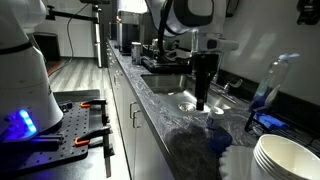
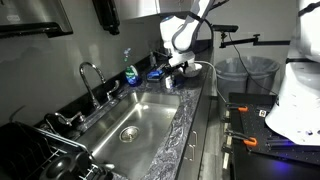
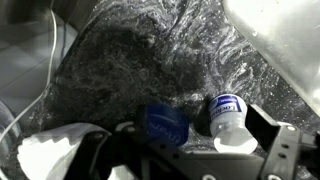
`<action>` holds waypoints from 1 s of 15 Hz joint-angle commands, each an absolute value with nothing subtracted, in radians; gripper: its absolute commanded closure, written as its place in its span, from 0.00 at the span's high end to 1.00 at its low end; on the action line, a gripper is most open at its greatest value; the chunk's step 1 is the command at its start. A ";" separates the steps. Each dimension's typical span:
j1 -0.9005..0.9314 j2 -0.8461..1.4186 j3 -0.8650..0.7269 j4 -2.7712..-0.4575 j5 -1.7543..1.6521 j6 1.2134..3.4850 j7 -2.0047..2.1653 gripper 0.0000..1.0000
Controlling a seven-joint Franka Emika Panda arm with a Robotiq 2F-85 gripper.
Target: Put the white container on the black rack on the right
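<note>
Dark stone counter (image 3: 130, 60) runs the length of the room, steel sink (image 2: 150, 105) set into it. Stack of white bowls (image 1: 285, 155) at the near end in an exterior view. Not the target.

Arm (image 1: 190, 20) is over the counter past the sink, gripper (image 1: 203, 98) pointing straight down, close to the surface.

Wrist view: pincer (image 3: 190, 142) spread wide, nothing in it. Between the fingers, on the counter, sit a blue object (image 3: 165, 122) and just beside it the white container (image 3: 230, 125). They look touching or nearly so, can't tell which. Some blue marking on the container's upper end in that view.

My read on handling: small capped bottle, light, probably empty. Smooth sides, so slippery. It'll flex or pop out if squeezed hard. Take it across the body about mid-height with moderate force, centred so the blue object isn't pinched along with it.

Black rack: visible beside the sink in an exterior view, but no call on the drop-off yet.
</note>
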State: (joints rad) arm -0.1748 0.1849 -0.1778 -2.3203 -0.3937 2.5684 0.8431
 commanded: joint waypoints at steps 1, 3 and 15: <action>-0.143 0.186 -0.212 -2.319 -0.382 2.568 0.834 1.00; -0.135 0.193 -0.212 -2.326 -0.387 2.583 0.853 1.00; -0.151 0.285 -0.210 -2.247 -0.071 2.645 0.508 1.00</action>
State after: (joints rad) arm -0.1644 0.2386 -0.1944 -2.2974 -0.1002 2.6301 0.5635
